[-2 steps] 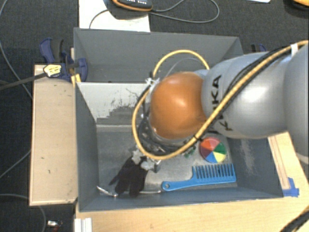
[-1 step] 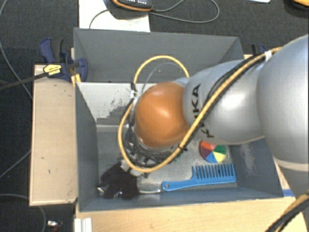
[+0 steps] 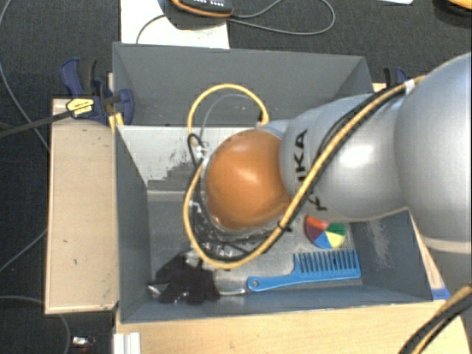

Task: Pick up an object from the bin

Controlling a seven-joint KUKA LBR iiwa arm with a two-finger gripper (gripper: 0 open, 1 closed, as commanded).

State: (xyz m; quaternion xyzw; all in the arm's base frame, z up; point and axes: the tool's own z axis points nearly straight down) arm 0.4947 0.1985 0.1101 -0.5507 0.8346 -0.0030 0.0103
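Gripper (image 3: 221,236) at centre of frame, low over the floor of the bin (image 3: 133,220), tucked beneath the orange wrist cover (image 3: 243,179) and ringed by a yellow cable (image 3: 221,91). State, spread or pressed together: impossible to tell. Nothing seen held. Ground directly beneath hidden by cover and arm (image 3: 369,161).

Nearest candidates, all in the lower part of the frame:

(a) Black crumpled thing (image 3: 181,280), lower left, just below and left of the gripper, close to the near wall. Judged soft, light and limp, perhaps cloth or thin plastic, and likely to sag and bunch when pinched. Best taken at a raised fold near its middle, with a deep reach into the bulk.

(b) Blue comb (image 3: 324,270), lower centre to lower right, lying flat, handle pointing left towards the black thing, teeth towards the top of the frame. Judged light, stiff, smooth and thin, and awkward to get under while flat on the floor. Best taken across the solid spine, not across the teeth, prone to flexing and slipping.

(c) Small disc with red, yellow, green and blue segments (image 3: 327,234), right of centre, just above the comb, partly under the arm. Judged light and rigid; exact kind too small to tell. Best taken across opposite edges, thickness permitting.
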